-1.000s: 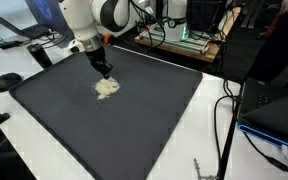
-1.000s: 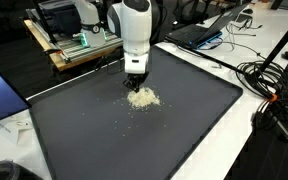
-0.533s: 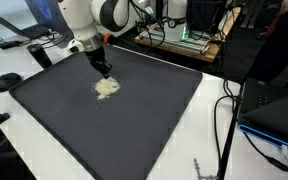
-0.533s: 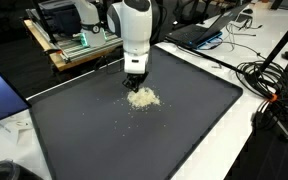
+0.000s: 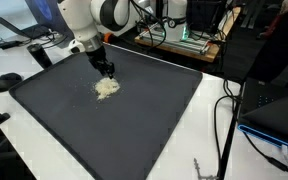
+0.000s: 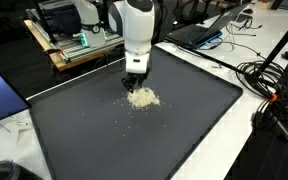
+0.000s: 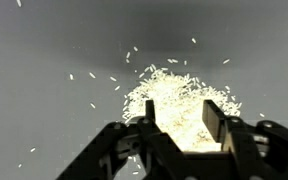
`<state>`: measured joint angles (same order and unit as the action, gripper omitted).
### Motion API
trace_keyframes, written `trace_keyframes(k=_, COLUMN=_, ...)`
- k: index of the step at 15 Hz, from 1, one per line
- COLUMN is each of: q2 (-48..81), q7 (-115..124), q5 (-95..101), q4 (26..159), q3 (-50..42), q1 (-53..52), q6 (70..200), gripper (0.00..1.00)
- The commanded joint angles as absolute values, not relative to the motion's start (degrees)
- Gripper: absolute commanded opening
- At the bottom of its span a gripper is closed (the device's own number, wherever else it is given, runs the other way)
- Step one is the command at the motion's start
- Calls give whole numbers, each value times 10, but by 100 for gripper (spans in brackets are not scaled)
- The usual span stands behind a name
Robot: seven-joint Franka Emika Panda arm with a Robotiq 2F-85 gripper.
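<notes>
Fingers (image 7: 215, 122) black, blocky, partly apart, over loose pale grain heap (image 7: 174, 100), matte dk-grey mat (image 7: 44, 40).

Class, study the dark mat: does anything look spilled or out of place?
A small heap of pale rice-like grains lies loose on the dark mat close by the tool, with stray grains scattered around it, like a spill.

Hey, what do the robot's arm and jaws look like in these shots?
The arm is glossy white, built of rounded, tubular segments with dark rings at the joints. The jaws are black: two flat, blocky fingers on angular linkages, clearest in the wrist view.
</notes>
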<state>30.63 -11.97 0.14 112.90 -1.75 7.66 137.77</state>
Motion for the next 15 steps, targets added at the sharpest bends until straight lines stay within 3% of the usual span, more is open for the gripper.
trace_keyframes(k=1, q2=283, q7=-84, q5=19, q4=1124, q3=-30, q1=61, q6=1326, gripper=85)
trace_keyframes(k=3, q2=271, q7=-38, q5=31, q4=1120, q3=-42, q1=45, q6=1294, gripper=98)
trace_keyframes(k=4, q2=263, q7=-17, q5=40, q4=1120, q3=-46, q1=36, q6=1284, gripper=100)
trace_keyframes(k=11, q2=242, q7=181, q5=106, q4=1058, q3=-57, q1=-38, q6=1161, gripper=100)
trace_keyframes(k=15, q2=259, q7=307, q5=157, q4=1023, q3=-60, q1=-81, q6=1152, gripper=100)
